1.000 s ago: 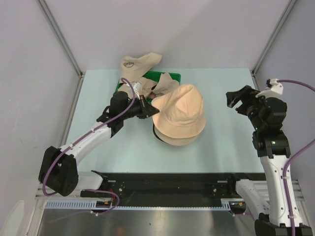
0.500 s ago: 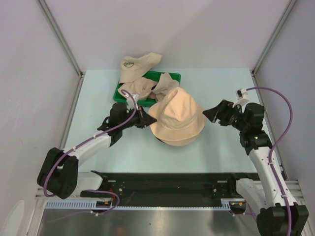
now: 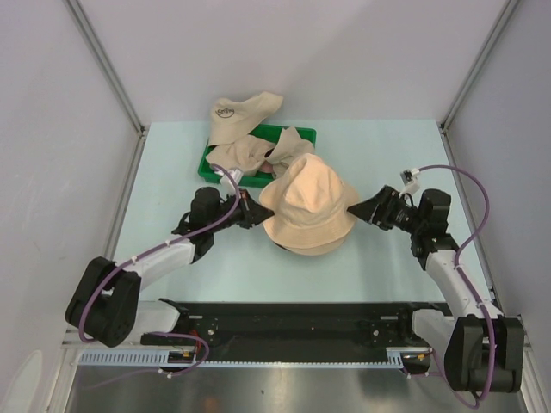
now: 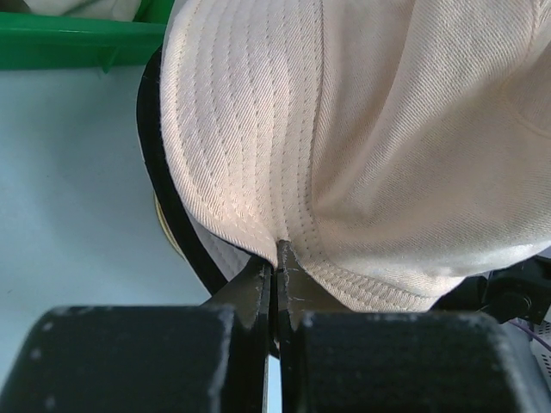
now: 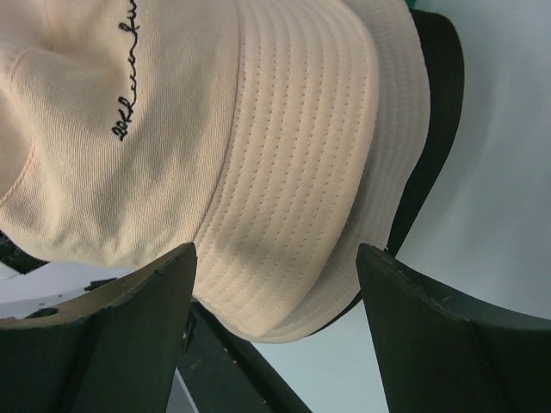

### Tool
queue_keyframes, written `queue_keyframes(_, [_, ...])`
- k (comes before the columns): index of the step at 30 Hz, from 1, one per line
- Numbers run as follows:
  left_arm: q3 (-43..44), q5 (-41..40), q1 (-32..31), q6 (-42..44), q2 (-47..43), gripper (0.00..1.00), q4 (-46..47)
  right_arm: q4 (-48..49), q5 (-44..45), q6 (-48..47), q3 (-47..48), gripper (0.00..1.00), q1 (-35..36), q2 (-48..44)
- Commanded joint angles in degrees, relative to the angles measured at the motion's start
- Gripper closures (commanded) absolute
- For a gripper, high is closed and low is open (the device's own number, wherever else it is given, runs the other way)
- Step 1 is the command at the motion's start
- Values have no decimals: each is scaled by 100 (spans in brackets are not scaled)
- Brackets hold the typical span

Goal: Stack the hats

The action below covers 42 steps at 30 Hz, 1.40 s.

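A beige brimmed hat (image 3: 308, 202) lies on top of a stack in the middle of the table, and a lower hat's black inner side (image 3: 282, 243) shows under it. My left gripper (image 3: 255, 212) is shut on the top hat's left brim (image 4: 258, 215), with the tips (image 4: 277, 256) pinching the stitched edge. My right gripper (image 3: 359, 209) is open at the hat's right brim. In the right wrist view the brim (image 5: 293, 172) lies between and beyond the spread fingers (image 5: 172, 284). More beige hats (image 3: 258, 153) lie in the tray, and another hat (image 3: 241, 110) lies behind it.
A green plastic tray (image 3: 209, 161) stands at the back left of the stack; its rim also shows in the left wrist view (image 4: 77, 39). Grey walls close in the table on the left, the back and the right. A black rail runs along the near edge (image 3: 301, 314).
My right arm has swung left and down from the right side, and its open gripper has reached the hat's right brim. The left gripper and the top hat shifted slightly lower onto the stack.
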Motion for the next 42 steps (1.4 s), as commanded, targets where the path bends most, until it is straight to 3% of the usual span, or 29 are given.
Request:
queue_keyframes(1, [-289,84,47,-1,-124,100,-99,968,-577,281,-132,20,-26,171])
queue_keyframes(6, [-447,110,47,-247,-204,100,227,1486,-920,369,-238,24,-26,619])
queue_keyframes(8, [-553,136,47,-309,-230,100,384,1740,-1158,500,-273,33,-26,874])
queue_keyframes(9, [-588,145,47,-379,-239,100,429,1838,-1228,562,-290,39,-26,988])
queue_keyframes(10, [-640,145,47,-406,-248,100,464,1934,-1368,658,-317,54,-26,1059])
queue_keyframes(12, [-702,110,47,-467,-300,100,482,1936,-1483,650,-282,69,-26,1095])
queue_keyframes(13, [-746,93,47,-485,-318,100,482,1831,-1571,572,-256,82,-26,1086])
queue_keyframes(16, [-816,-13,47,-520,-362,100,438,595,-1441,-296,69,96,-8,981])
queue_keyframes(17, [-817,-56,47,-520,-336,100,325,-358,-1370,-1012,279,97,9,972])
queue_keyframes(19, [-851,-127,47,-520,-309,100,271,-1382,-925,-1449,386,100,53,1024])
queue_keyframes(22, [-966,-233,47,-573,-274,100,236,-1859,-386,-1644,377,100,97,1234])
queue_keyframes(25, [-1063,-346,47,-590,-248,100,122,-2474,378,-1775,596,100,587,1691])
queue_keyframes(27, [-1098,-391,47,-599,-178,100,34,-2696,895,-1802,763,100,773,1980])
queue_keyframes(37, [-861,-585,108,-590,561,99,-107,-2581,1706,-1239,790,100,879,2343])
queue_keyframes(39, [-773,-479,135,-625,404,87,-177,-2661,1864,-1231,843,100,871,2212])
queue_keyframes(40, [-747,-487,152,-617,255,70,-369,-2740,1882,-1231,861,100,862,2106])
queue_keyframes(42, [-685,-636,179,-591,-316,54,-615,-2793,1900,-1231,949,100,871,2000])
